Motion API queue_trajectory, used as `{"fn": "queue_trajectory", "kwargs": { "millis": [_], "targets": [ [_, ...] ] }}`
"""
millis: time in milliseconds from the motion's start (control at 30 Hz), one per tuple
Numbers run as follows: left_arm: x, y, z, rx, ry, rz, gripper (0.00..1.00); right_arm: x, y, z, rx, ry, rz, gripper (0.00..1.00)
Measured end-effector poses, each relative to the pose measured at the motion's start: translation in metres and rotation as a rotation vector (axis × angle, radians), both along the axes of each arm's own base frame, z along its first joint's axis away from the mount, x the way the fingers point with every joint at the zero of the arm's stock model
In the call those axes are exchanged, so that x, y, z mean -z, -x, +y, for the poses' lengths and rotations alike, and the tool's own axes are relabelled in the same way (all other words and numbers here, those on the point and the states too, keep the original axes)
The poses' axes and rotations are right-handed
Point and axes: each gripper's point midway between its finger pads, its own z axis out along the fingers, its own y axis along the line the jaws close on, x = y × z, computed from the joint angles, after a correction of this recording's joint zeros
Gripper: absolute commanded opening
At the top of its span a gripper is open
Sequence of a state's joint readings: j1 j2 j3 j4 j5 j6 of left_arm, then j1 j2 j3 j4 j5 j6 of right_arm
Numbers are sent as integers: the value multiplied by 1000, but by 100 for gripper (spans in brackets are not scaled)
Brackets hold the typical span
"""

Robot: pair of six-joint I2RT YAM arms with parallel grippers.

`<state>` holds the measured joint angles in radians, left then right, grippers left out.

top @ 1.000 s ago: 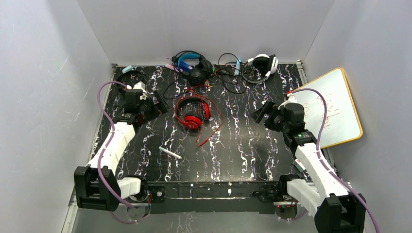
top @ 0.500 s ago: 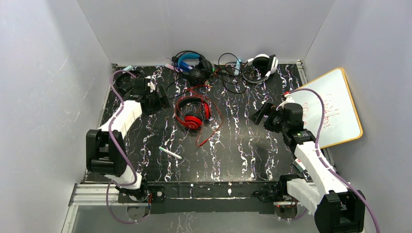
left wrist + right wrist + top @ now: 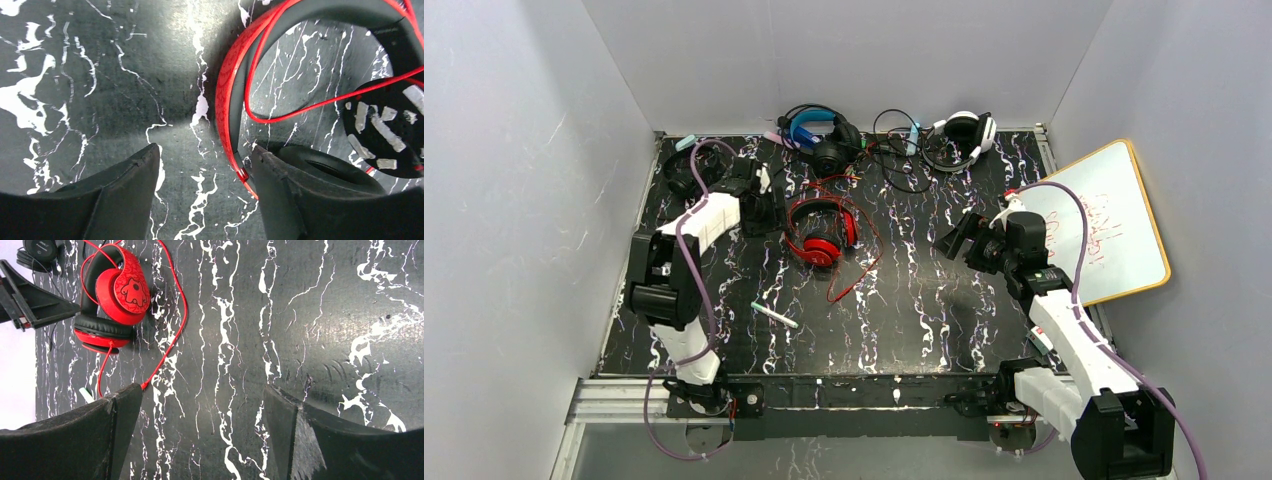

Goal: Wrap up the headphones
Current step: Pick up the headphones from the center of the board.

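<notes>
The glossy red headphones [image 3: 821,232] lie on the black marbled mat, their thin red cable [image 3: 864,262] looped loosely to the right. My left gripper [image 3: 769,207] is partly open just left of them. In the left wrist view the red headband [image 3: 226,100] runs between the jaws, close to the right finger [image 3: 280,190], beside a black ear cushion [image 3: 330,167]. My right gripper [image 3: 951,240] is open and empty to the right, facing the red pair [image 3: 117,292]. The black pair with the blue headband [image 3: 817,135] and the all-black pair [image 3: 682,172] lie at the back.
A black-and-white pair of headphones [image 3: 965,130] with tangled cables lies at the back right. A white marker [image 3: 774,315] lies on the mat near the front. A whiteboard [image 3: 1114,225] leans at the right edge. Grey walls close in three sides.
My left arm has lowered its gripper to the red headphones and begun to close it. My right gripper has hardly moved.
</notes>
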<state>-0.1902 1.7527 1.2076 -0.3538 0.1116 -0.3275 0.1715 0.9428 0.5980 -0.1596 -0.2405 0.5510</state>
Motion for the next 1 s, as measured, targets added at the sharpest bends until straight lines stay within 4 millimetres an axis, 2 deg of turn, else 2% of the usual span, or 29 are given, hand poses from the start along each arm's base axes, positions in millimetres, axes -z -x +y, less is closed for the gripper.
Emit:
{"fn": "queue_trajectory", "kwargs": {
  "millis": [67, 300, 433, 500, 633, 700, 767, 833, 900, 1000],
  "targets": [
    [8, 2, -4, 23, -11, 22, 53, 1, 0, 0, -3, 0, 5, 99],
    [38, 9, -10, 69, -41, 106, 53, 3, 1, 3, -16, -7, 13, 99],
    [37, 9, -15, 93, -48, 109, 21, 4, 2, 6, -38, -18, 20, 99],
    [36, 10, -18, 106, -61, 110, 10, 9, 2, 8, -49, -19, 44, 99],
    [38, 12, -13, 108, -120, 112, 0, 17, 1, 17, -118, -20, 105, 99],
    [36, 17, -9, 126, -180, 106, 0, 17, -1, 26, -182, -15, 129, 98],
    [28, 21, -5, 134, -243, 74, 0, 14, -3, 42, -260, 5, 136, 95],
    [10, 26, -5, 150, -315, 6, 0, 8, -3, 60, -335, 19, 123, 93],
    [-18, 31, -11, 175, -370, -100, 0, -2, 1, 79, -417, 20, 89, 90],
    [-56, 40, -20, 215, -409, -241, 0, -16, 7, 98, -497, -11, 45, 87]
  ]
}}
